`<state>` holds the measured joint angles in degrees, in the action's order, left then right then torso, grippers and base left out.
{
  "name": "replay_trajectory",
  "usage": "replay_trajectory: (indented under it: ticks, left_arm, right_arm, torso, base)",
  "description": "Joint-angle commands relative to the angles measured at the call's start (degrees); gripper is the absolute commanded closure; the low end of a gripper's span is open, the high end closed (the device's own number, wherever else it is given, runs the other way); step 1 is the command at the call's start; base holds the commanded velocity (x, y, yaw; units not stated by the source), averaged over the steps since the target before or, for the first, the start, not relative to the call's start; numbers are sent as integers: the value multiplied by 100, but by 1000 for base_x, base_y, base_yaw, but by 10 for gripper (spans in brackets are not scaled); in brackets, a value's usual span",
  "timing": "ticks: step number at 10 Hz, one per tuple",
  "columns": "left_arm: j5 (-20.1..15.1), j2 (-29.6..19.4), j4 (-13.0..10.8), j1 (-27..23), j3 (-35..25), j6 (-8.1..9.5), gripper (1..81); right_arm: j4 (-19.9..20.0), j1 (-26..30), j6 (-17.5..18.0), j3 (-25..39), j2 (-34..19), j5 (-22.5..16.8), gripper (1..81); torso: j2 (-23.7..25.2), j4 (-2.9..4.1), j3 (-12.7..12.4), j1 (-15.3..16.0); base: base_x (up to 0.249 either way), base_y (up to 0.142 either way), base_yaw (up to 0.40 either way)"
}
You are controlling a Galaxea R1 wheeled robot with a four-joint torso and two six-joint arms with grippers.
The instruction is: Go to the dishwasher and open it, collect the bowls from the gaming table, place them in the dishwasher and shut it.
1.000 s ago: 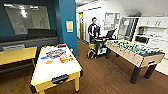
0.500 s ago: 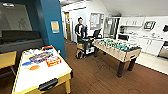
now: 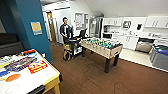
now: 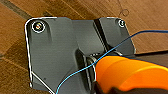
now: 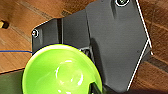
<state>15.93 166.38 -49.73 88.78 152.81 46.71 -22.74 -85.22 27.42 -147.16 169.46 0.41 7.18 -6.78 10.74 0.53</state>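
Note:
The gaming table [image 3: 53, 79], white-topped with a yellow rim, stands at the lower left in the head view. Flat colourful game boxes [image 3: 37, 66] and an orange round thing [image 3: 12, 77] lie on it. The dishwasher [image 3: 143, 46] shows as a steel front under the far kitchen counter on the right. An orange bowl [image 4: 130, 72] hangs above the wooden floor, with my left gripper [image 4: 107, 88] shut on it. My right gripper [image 5: 96, 87] is shut on a green bowl [image 5: 62, 72], a dark finger [image 5: 93, 86] over its rim.
A table-football table [image 3: 102, 47] stands mid-room on the brown wooden floor. Behind it, a person [image 3: 65, 30] stands at a dark cart [image 3: 73, 47]. A teal wall [image 3: 30, 25] rises beside the gaming table. Grey bins [image 3: 160, 56] sit at the right edge.
The whole head view has slid left, so the camera has turned right. The gaming table is now at the left edge and more of the kitchen shows.

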Motion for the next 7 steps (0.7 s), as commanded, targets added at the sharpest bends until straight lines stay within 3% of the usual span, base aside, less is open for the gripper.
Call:
replay_trajectory:
  ticks: [1, 7]
  left_arm:
    - [-161, -34, -11, -225, 12, 4, 811]
    - [-161, -34, 7, -234, 12, 4, 811]
  right_arm:
    - [-108, 273, -17, 13, 11, -244, 811]
    - [-108, 282, -17, 13, 3, -244, 811]
  torso:
    - [0, 0, 0, 0]
    - [0, 0, 0, 0]
  base:
    - [0, 0, -399]
    - [0, 0, -399]
